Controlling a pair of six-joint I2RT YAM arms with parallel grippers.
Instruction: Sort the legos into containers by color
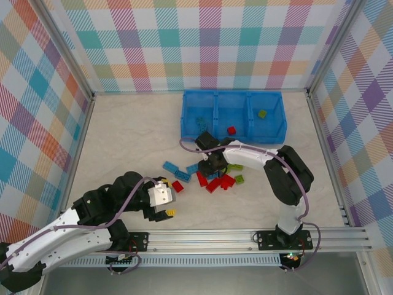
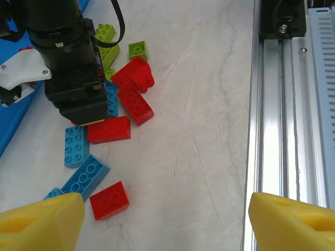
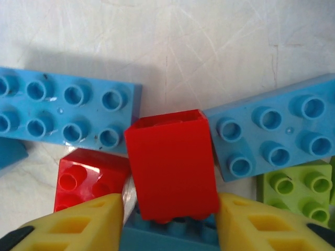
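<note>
At the left, my left gripper (image 1: 167, 197) hangs over the table (image 1: 123, 141), near the metal rail (image 1: 245, 236) at the near edge. Its yellow fingertips (image 2: 42, 222) are spread wide with nothing between them, so it is released and idle, parked clear of the work. Bare tabletop lies ahead of it and to its left, with plenty of room to move.

In the middle lie the loose legos (image 1: 212, 179), a tight scatter of blue, red and lime green just in front of the tray. My right gripper (image 3: 170, 225) is down in that scatter. Its fingers sit against both flanks of one red brick (image 3: 171, 167), so I judge it clenched on that brick. Blue bricks (image 3: 68, 112) crowd either side and a green brick (image 3: 298, 191) lies close by, so a straight lift looks safest.

Behind stands the blue tray (image 1: 270, 134), three containers in a row. The left one holds something small I cannot make out, the middle a sorted red piece (image 1: 231, 129), and the right a sorted green piece (image 1: 262, 114). The middle one is near, and only the front wall needs clearing.
</note>
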